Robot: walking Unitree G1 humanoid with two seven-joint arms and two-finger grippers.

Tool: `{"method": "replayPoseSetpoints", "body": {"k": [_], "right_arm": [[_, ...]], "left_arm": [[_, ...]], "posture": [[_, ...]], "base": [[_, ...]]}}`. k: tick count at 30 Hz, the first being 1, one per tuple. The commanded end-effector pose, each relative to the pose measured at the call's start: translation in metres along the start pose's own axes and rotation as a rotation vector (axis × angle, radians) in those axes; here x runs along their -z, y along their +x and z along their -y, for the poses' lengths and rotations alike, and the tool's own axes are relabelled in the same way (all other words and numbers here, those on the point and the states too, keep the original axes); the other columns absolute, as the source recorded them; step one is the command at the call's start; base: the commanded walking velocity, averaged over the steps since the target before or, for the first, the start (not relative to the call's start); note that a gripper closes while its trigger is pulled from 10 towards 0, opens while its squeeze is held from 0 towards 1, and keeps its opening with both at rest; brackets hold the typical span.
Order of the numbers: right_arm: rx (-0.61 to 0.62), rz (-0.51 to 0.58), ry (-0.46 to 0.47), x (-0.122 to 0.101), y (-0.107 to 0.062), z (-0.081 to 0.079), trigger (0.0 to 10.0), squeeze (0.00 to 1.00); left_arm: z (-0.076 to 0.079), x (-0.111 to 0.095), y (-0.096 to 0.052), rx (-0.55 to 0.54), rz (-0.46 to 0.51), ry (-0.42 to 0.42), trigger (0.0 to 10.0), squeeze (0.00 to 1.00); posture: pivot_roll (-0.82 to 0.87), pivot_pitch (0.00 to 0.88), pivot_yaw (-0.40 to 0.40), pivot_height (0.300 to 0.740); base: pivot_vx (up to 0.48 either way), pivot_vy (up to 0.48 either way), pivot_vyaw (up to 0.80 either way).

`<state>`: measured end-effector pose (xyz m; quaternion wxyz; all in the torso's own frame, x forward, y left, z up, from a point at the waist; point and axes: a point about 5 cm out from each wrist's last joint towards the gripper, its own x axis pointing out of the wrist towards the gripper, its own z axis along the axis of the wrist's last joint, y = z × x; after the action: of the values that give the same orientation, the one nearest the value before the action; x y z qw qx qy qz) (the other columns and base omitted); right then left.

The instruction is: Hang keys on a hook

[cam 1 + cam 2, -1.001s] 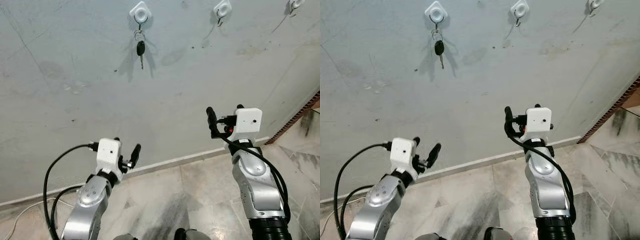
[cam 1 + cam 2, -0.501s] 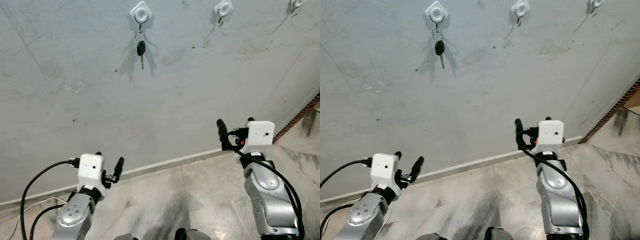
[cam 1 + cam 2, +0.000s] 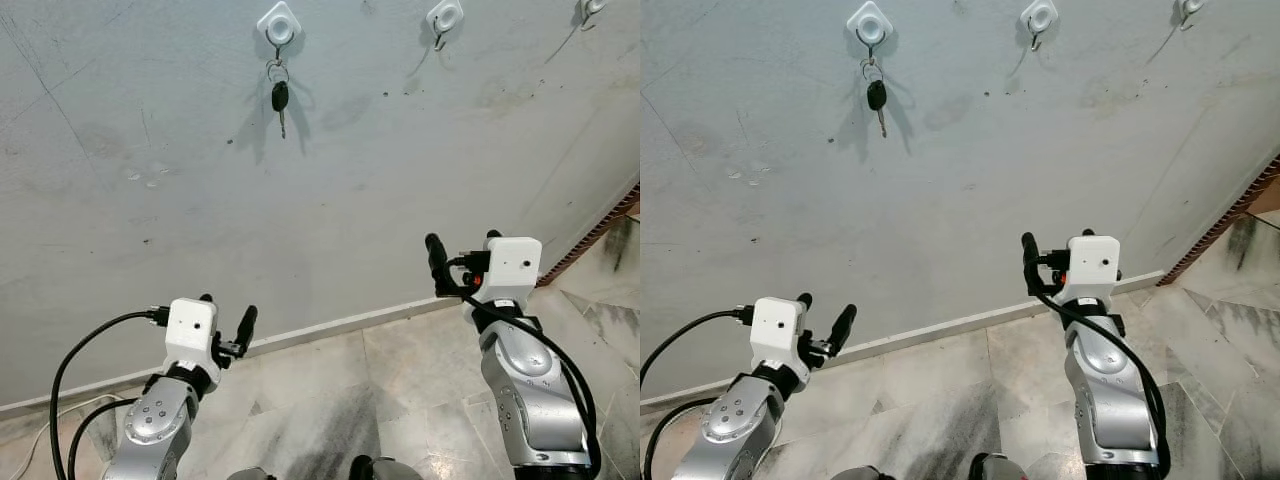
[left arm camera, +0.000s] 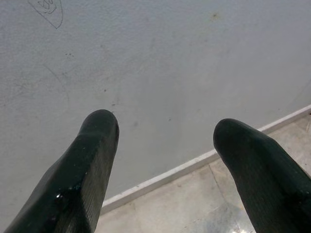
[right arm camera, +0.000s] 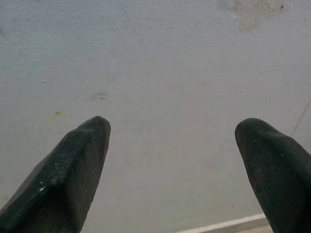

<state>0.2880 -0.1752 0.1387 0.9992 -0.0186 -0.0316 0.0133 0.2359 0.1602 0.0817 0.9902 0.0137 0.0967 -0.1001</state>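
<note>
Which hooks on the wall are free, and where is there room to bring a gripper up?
The key occupies the left hook. The middle hook and right hook hang bare. The wall between the hooks and both lowered, open grippers, left gripper and right gripper, is unobstructed.

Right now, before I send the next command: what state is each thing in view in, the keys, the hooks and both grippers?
keys: hanging from the leftmost hook, free of both grippers
leftmost hook: occupied by the keys
middle hook: bare
right hook: partly cut off at the frame edge, nothing seen on it
left gripper: open, empty, low, facing the wall
right gripper: open, empty, facing the wall
</note>
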Motion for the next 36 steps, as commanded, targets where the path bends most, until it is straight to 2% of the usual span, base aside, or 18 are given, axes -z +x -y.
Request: {"method": "replayPoseSetpoints", "body": {"k": [1, 36], "right_arm": [[0.001, 0.009, 0.004, -0.004, 0.0003, -0.0005, 10.0, 0.0], [0.01, 0.01, 0.004, -0.0048, 0.0026, 0.0001, 10.0, 0.0]], "left_arm": [[-0.0038, 0.0021, 0.0007, -0.023, -0.02, 0.003, 10.0, 0.0], [-0.0008, -0.0018, 0.0091, -0.02, -0.013, -0.005, 10.0, 0.0]], "posture": [[0.02, 0.178, 0.018, 0.74], [0.0, 0.183, 0.019, 0.74]], "base": [[0.0, 0.0, 0.0], [-0.27, 0.0, 0.0]]}}
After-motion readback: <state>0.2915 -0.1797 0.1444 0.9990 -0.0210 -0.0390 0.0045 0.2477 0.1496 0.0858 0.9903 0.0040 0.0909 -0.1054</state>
